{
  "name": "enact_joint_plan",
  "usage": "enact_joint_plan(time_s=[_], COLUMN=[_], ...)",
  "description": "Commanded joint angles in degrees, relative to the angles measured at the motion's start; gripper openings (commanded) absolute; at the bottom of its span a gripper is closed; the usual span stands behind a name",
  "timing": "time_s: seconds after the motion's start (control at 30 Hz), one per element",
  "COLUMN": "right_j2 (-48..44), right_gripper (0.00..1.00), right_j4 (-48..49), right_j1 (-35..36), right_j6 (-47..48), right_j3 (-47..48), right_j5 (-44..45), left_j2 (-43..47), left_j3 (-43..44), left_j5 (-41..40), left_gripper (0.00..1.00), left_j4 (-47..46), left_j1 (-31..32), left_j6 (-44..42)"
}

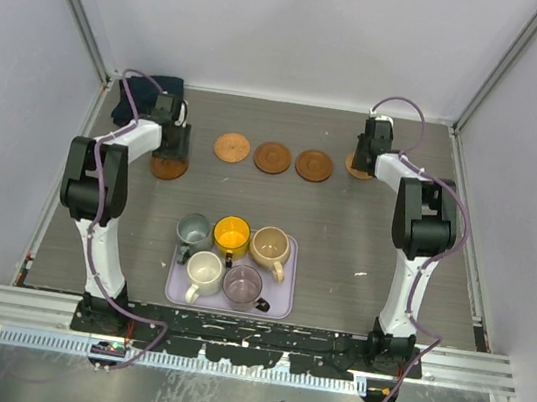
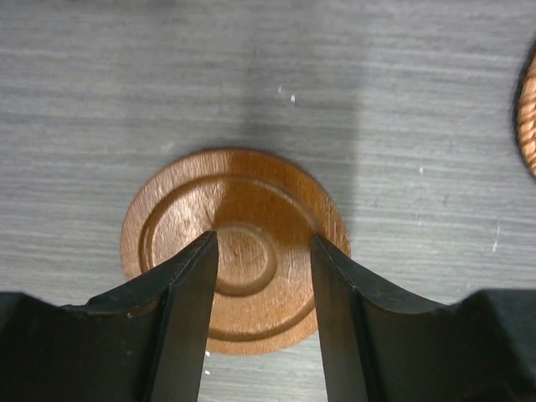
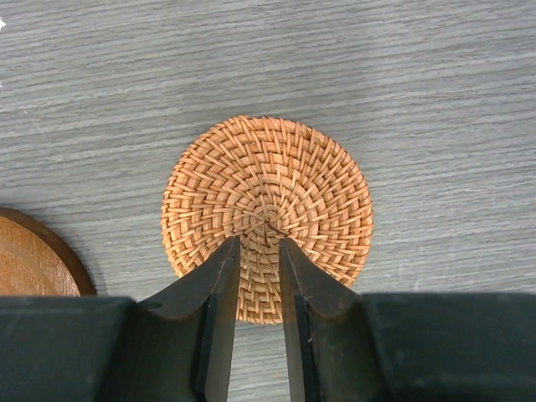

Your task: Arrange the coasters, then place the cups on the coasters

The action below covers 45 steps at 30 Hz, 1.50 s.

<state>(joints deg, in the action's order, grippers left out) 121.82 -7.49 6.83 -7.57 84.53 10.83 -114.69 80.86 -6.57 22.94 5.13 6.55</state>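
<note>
We saw both parted: left gripper (image 2: 264, 241) over wooden coaster (image 2: 234, 188), right gripper (image 3: 260, 244) over woven coaster (image 3: 268, 176); dragging tips could skew them.

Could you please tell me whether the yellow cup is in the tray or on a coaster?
In the tray: the yellow cup stands upright on the lavender tray, at its far edge.

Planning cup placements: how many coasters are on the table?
5. Coasters at far centre: woven left, wooden middle and right. Another wooden coaster below the left hand; a woven coaster below the right hand. None seems hidden.
</note>
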Motion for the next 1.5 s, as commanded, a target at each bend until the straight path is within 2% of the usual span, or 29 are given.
enact_joint_plan(time_s=[0.0, 0.3, 0.87, 1.2, 1.33, 1.47], right_j2=[1.36, 0.23, -8.78, -10.76, -11.03, -11.01], right_gripper=[0.31, 0.32, 0.33, 0.33, 0.33, 0.33], right_j4=[-1.66, -0.24, 2.88, 3.55, 3.76, 3.8], right_j1=[-0.66, -0.95, -0.81, -0.16, 0.15, 0.28], right_j6=[-0.49, -0.05, 0.58, 0.01, 0.1, 0.23], right_j3=[2.37, 3.13, -0.59, -1.49, -2.03, -2.39], right_j5=[0.51, -0.89, -6.31, -7.78, -8.1, -7.66], left_j2=[-3.89, -12.63, -23.63, -22.58, -18.65, -14.61], left_j3=[4.98, 16.25, 38.03, 36.16, 30.76, 28.33], left_j5=[1.86, 5.36, 7.05, 11.52, 13.31, 15.26], left_gripper=[0.5, 0.5, 0.52, 0.52, 0.52, 0.57], left_j4=[2.09, 7.03, 14.94, 13.49, 8.38, 5.38], left_j1=[-0.22, -0.2, -0.23, -0.2, -0.2, -0.2], left_j6=[-0.39, -0.8, -1.27, 0.13, 1.01, 2.27])
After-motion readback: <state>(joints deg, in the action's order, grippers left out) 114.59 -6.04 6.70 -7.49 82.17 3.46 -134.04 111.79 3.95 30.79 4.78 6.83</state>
